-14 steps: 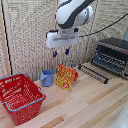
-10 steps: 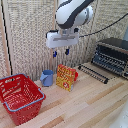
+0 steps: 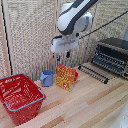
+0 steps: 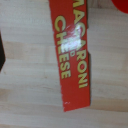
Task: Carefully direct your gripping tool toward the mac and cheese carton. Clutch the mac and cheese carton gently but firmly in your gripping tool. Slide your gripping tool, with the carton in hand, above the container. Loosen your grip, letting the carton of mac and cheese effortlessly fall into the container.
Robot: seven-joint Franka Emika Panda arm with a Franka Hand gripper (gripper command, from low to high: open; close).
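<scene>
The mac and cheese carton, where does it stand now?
In the exterior view the mac and cheese carton stands upright on the wooden table near the middle, just right of the blue mug, below the tool, well right of the red basket.

Exterior view: frontal, slightly raised, mid-range across wooden table (image 3: 95, 107). Wrist view: straight down, close. Shared: mac and cheese carton (image 3: 65, 77) (image 4: 72, 55), tabletop.

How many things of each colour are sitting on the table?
Red: 2, the basket and a small red thing behind the box
Blue: 1, the mug
Orange-yellow: 1, the mac and cheese box
Dark: 1, the toaster oven
Total: 5
</scene>
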